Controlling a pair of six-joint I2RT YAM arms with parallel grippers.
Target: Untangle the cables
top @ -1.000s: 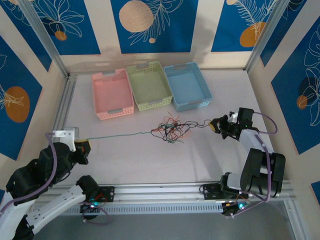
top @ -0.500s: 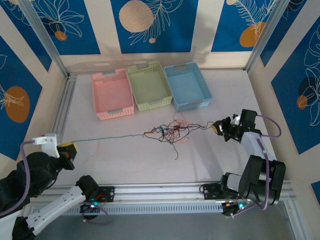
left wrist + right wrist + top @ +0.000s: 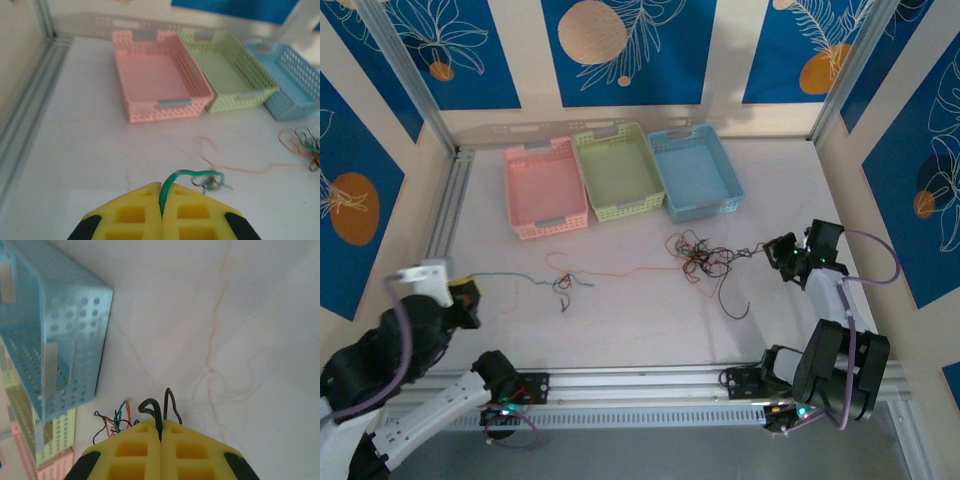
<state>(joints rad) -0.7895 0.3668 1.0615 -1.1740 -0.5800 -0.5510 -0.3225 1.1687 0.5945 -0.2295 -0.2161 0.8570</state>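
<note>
1. Yellow-padded and pressed fully together, the left hand (image 3: 468, 297) pinches one end of a green cable (image 3: 515, 277) at the bench's (image 3: 620, 335) left edge, toward the near-left corner. The wrist view shows the strand curling up out of the seam between the pads (image 3: 132, 214).
2. By the bench's right edge, the right hand (image 3: 777, 251) is likewise clamped tight. It grips a black cable (image 3: 148, 401) that arches out from between its fingertips.
3. The cables (image 3: 703, 258) lie strung across the middle of the bench between the two hands. Their main tangle of black, red, orange and green strands sits toward the right edge, just beside the right hand.
4. An orange cable (image 3: 620, 271) runs leftward from that tangle to a small knot (image 3: 563, 284), where the green cable also arrives. A loose black loop (image 3: 730, 300) trails from the tangle toward the near edge.
5. A pink basket (image 3: 545, 187), a green basket (image 3: 617, 172) and a blue basket (image 3: 695, 172) stand side by side toward the far edge. All three are well apart from the left hand, and the blue one stands nearest the tangle.
</note>
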